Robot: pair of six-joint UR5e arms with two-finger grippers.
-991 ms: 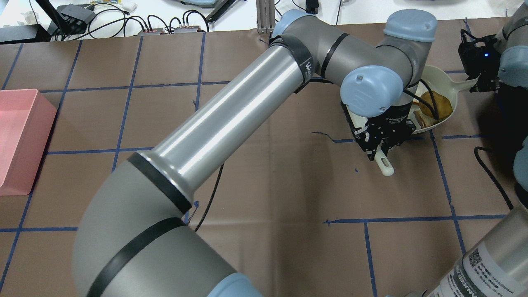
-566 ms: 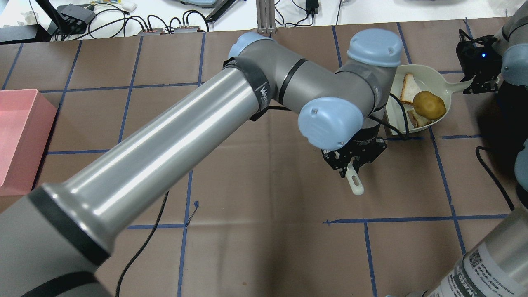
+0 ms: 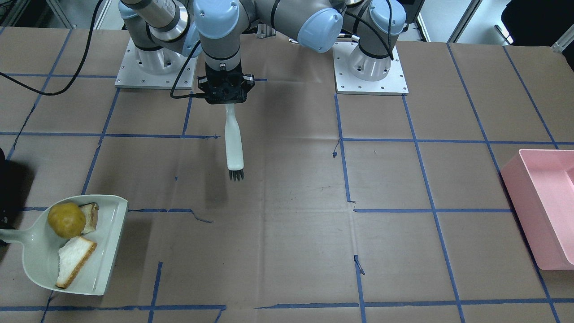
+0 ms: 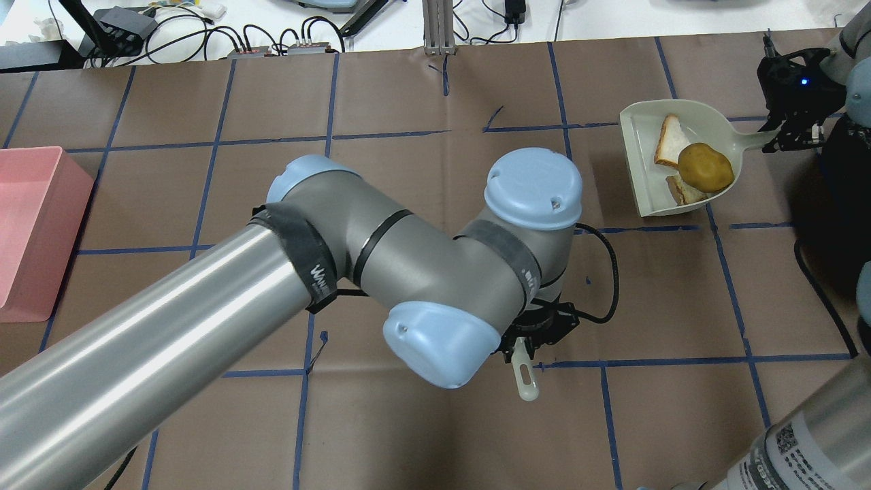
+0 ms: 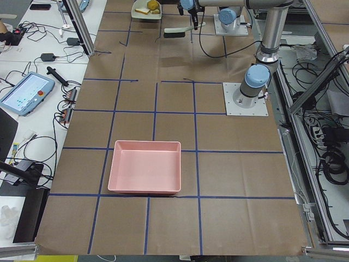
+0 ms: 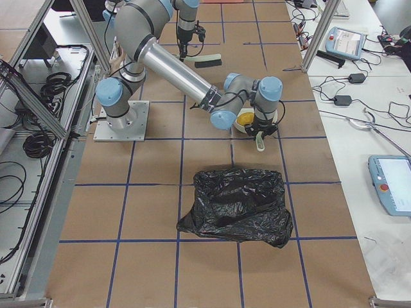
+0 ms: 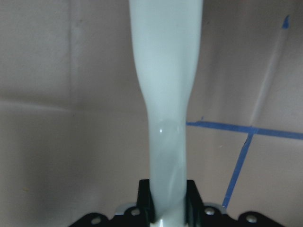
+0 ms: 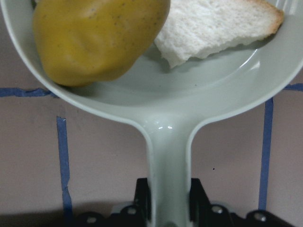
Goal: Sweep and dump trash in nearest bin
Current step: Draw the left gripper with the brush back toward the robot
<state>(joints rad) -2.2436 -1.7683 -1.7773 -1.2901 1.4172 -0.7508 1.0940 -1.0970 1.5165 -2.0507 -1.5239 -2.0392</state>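
Observation:
A pale dustpan [image 4: 639, 160] is held above the far right of the table and holds the trash: a yellow-brown potato [image 4: 705, 167] and two torn pieces of white bread [image 4: 672, 140] [image 4: 684, 192]. My right gripper [image 4: 789, 131] is shut on the dustpan's handle [image 8: 168, 175]; the potato [image 8: 94, 38] and one piece of bread [image 8: 213, 23] fill the right wrist view. My left gripper [image 3: 225, 93] is shut on a white brush [image 3: 233, 143] with dark bristles, held well back from the dustpan [image 3: 31, 264], near my base. The brush handle [image 7: 165, 94] fills the left wrist view.
A black trash bag [image 6: 237, 205] sits beside the dustpan on my right end of the table. A pink bin [image 4: 30, 224] stands at the far left end; it also shows in the front-facing view [image 3: 545, 206]. Blue tape lines grid the brown table cover.
My left arm has pulled back from the dustpan toward my base, carrying the brush. The dustpan and its load, earlier partly covered by the arm, show in full. The dustpan shifted slightly.

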